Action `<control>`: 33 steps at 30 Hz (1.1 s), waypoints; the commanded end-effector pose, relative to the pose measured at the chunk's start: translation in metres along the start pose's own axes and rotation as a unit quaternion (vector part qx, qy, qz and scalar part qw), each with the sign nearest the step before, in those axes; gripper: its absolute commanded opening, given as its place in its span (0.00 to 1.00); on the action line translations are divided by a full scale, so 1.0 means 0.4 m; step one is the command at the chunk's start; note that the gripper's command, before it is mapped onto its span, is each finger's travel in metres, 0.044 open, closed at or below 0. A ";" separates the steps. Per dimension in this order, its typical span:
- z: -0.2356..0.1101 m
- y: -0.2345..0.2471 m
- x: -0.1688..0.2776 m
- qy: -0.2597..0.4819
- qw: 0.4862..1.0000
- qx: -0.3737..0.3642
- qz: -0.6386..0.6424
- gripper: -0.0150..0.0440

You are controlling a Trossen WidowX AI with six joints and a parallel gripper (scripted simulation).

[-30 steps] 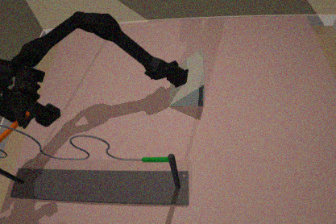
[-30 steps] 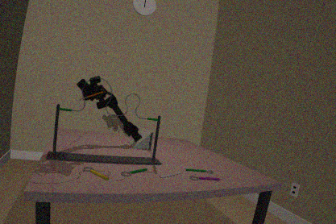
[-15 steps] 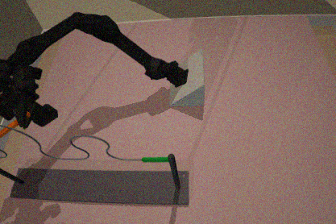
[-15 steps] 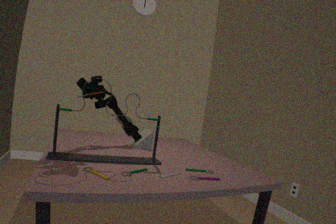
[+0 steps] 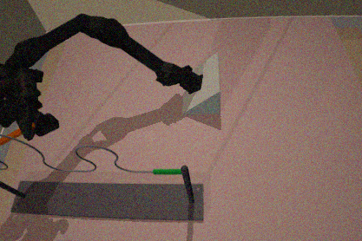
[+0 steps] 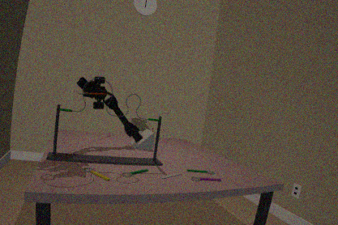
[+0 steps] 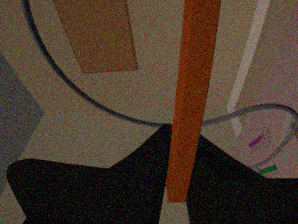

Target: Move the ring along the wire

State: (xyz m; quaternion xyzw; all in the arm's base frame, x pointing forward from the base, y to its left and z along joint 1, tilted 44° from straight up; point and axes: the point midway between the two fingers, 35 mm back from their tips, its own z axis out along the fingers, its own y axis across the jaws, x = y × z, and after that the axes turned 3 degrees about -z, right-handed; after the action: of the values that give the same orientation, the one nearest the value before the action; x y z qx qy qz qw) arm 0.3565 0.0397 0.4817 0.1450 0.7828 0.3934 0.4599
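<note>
Gripper [image 7: 174, 219] grips the handle [image 7: 193, 76]. Grey wire [image 5: 96, 158] curves at its 4 o'clock; two posts [image 6: 156, 139], several spare rings with handles.

1. The room is dim and the views are grainy.
2. Two plain beige walls [image 6: 240, 73] meet at a corner right of centre.
3. A round white clock [image 6: 145, 6] hangs high on the far wall, cut by the top edge.
4. A white skirting board [image 6: 27, 155] runs along the wall's foot at left.
5. A white socket plate [image 6: 297, 188] sits low on the right wall.
6. The pinkish bench [image 6: 216, 186] stands on dark legs [image 6: 263, 207].
</note>
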 end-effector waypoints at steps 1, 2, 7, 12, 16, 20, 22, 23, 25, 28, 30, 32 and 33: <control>0.000 -0.003 -0.002 -0.002 1.000 0.012 -0.026 0.00; 0.000 -0.004 -0.002 -0.002 0.999 0.015 -0.032 0.00; 0.000 -0.010 -0.002 -0.002 0.998 0.029 -0.060 0.00; 0.000 -0.015 -0.002 -0.002 0.995 0.044 -0.088 0.00; 0.000 -0.020 -0.003 -0.003 0.992 0.056 -0.110 0.00; 0.000 -0.024 -0.004 -0.003 0.989 0.067 -0.133 0.00; 0.000 -0.027 -0.004 -0.003 0.987 0.073 -0.144 0.00; 0.000 -0.028 -0.005 -0.003 0.986 0.076 -0.149 0.00; 0.000 -0.030 -0.005 -0.004 0.984 0.082 -0.160 0.00; 0.000 -0.034 -0.006 -0.004 0.979 0.092 -0.180 0.00; -0.001 -0.036 -0.007 -0.004 0.976 0.099 -0.193 0.00; -0.001 -0.038 -0.008 -0.005 0.973 0.105 -0.204 0.00; -0.001 -0.039 -0.008 -0.005 0.972 0.108 -0.209 0.00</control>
State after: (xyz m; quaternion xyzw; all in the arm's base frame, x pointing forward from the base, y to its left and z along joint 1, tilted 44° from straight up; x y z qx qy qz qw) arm 0.3600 0.0285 0.4713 0.0410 0.8294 0.2205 0.5117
